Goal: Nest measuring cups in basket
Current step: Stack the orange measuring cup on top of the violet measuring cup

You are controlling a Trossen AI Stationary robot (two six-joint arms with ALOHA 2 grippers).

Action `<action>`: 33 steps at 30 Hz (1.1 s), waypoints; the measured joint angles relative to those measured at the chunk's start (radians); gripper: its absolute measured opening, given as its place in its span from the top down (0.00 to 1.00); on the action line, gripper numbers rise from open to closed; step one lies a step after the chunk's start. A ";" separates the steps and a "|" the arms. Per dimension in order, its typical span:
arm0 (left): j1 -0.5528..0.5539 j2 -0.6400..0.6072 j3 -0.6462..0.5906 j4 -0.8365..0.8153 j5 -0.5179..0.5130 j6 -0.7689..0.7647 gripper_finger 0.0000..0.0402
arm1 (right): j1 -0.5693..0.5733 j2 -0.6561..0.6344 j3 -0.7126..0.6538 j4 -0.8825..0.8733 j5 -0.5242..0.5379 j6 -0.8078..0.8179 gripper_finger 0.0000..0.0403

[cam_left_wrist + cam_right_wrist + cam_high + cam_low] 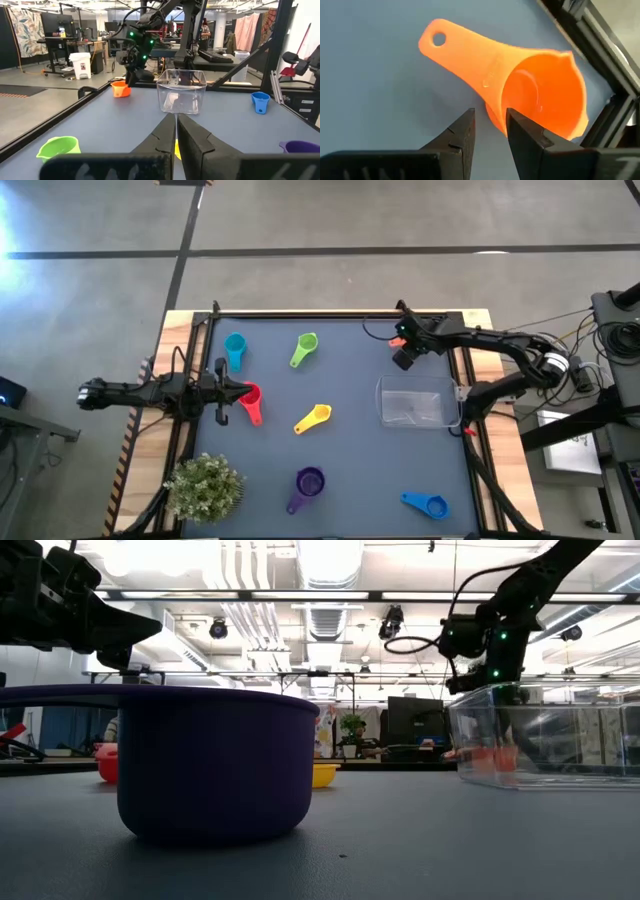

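Note:
My right gripper (490, 125) hovers near the table's far right corner (404, 358), fingers a narrow gap apart. It is just above the orange cup (530, 95), which stands on the table by the far edge. The clear basket (415, 402) sits on its base just nearer than that. My left gripper (238, 392) is shut and raised (125, 635) over the red cup (251, 403). Teal (235, 348), green (305, 348), yellow (315, 418), purple (308, 483) and blue (428, 503) cups are scattered on the mat.
A green potted plant (205, 488) stands at the near left corner. Raised black rails (470, 430) edge the mat on the left and right. Bare mat (365, 470) lies between the purple and blue cups and between the yellow cup and the basket.

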 joint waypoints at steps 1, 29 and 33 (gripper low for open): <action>0.000 0.000 0.000 0.000 0.000 0.000 1.00 | 0.000 -0.006 0.000 -0.002 0.000 -0.001 0.75; 0.000 0.000 0.000 0.000 0.000 0.000 1.00 | -0.005 0.049 0.001 -0.014 0.051 -0.025 0.97; 0.000 0.000 0.000 0.000 0.000 0.000 1.00 | -0.001 0.031 0.028 -0.034 0.049 -0.022 0.98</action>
